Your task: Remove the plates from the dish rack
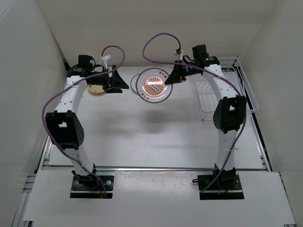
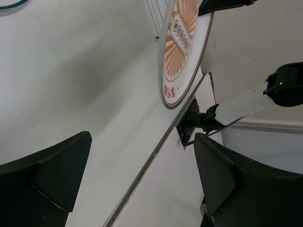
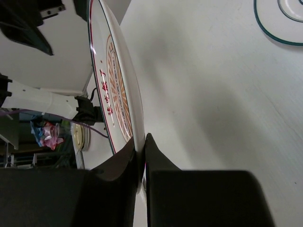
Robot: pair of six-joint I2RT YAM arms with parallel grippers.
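Note:
My right gripper point(image 1: 171, 77) is shut on the rim of the white plate with the orange sunburst centre point(image 1: 154, 85). It holds the plate above the table, partly over the white plate with dark rings point(image 1: 135, 79), which lies flat. In the right wrist view the fingers point(image 3: 156, 161) pinch the sunburst plate's edge point(image 3: 118, 80), and the ringed plate point(image 3: 279, 21) lies beyond. My left gripper point(image 1: 120, 81) is open and empty beside the cream-tan plate point(image 1: 96, 88). In the left wrist view point(image 2: 142, 142) the sunburst plate point(image 2: 182, 52) hangs ahead. The white wire dish rack point(image 1: 227, 90) stands at the right, with no plate showing in it.
White walls close in the table at the back and on both sides. Purple cables loop above both wrists point(image 1: 156, 40). The right arm's base point(image 2: 199, 120) shows on the front rail. The rack sits behind the right arm's elbow point(image 1: 229, 113).

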